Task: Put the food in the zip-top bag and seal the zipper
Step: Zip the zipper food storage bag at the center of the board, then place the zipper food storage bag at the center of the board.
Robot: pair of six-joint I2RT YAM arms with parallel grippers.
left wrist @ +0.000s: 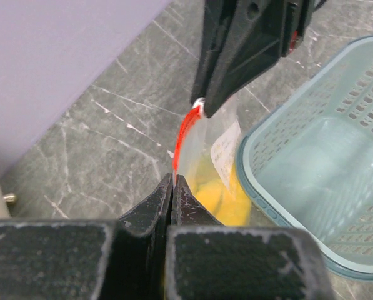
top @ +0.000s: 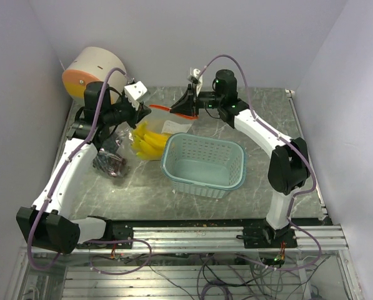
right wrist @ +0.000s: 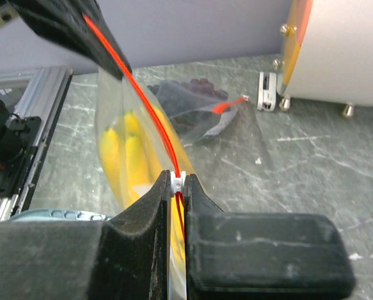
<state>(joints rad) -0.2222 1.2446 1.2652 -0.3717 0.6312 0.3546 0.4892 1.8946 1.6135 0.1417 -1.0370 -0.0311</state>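
A clear zip-top bag (top: 154, 128) with a red zipper (left wrist: 185, 131) hangs upright between my two grippers, and yellow bananas (top: 147, 142) are inside it. My left gripper (left wrist: 172, 180) is shut on the near end of the zipper strip. My right gripper (right wrist: 179, 181) is shut on the white slider (right wrist: 179, 179) partway along the zipper (right wrist: 131, 82). The bananas show through the bag in the right wrist view (right wrist: 127, 159). Dark grapes (top: 111, 164) lie in a second clear bag on the table by the left arm.
A pale teal mesh basket (top: 227, 178) stands right of the bag, close to it (left wrist: 286, 206). A round white and orange appliance (top: 95, 70) stands at the back left corner. The grape bag also shows in the right wrist view (right wrist: 192, 103).
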